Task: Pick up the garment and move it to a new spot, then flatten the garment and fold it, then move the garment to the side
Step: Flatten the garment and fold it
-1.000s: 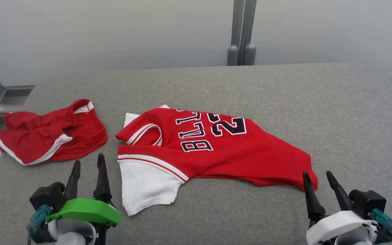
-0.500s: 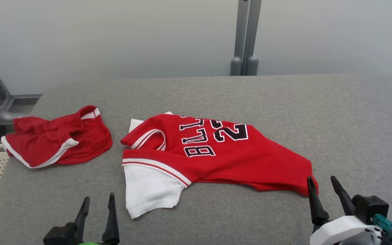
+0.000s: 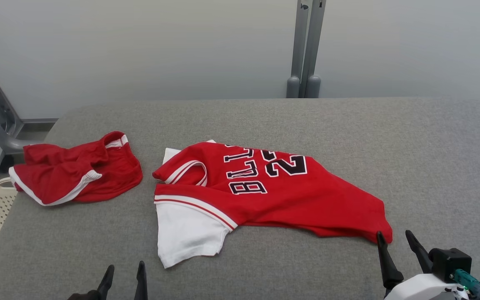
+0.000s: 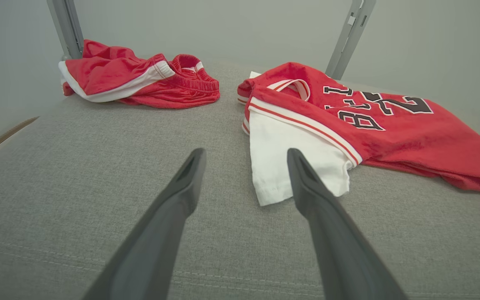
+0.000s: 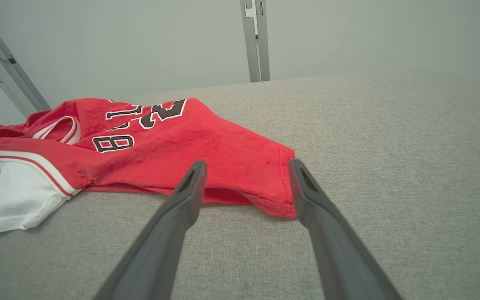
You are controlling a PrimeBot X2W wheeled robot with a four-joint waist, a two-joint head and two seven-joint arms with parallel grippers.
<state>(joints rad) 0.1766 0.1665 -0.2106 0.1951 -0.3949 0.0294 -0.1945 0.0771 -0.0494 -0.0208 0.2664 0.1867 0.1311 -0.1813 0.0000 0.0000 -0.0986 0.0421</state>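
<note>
Rumpled red jersey (image 3: 273, 196), white sleeve (image 3: 186, 233), black lettering; hem corner just ahead of R gripper (image 3: 393, 234), sleeve near L gripper (image 3: 126, 265); both splayed, empty.

Grey fabric-covered bench (image 3: 431, 166), surface level. Two items lie directly on it: a rumpled red jersey (image 3: 306, 200) with white sleeve, mid-bench; crumpled red shorts (image 3: 65, 179) separate, near the left edge.

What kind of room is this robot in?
Probably a robot practice lab: a grey padded table, a bare wall with metal posts, and a red jersey laid out for folding.
</note>
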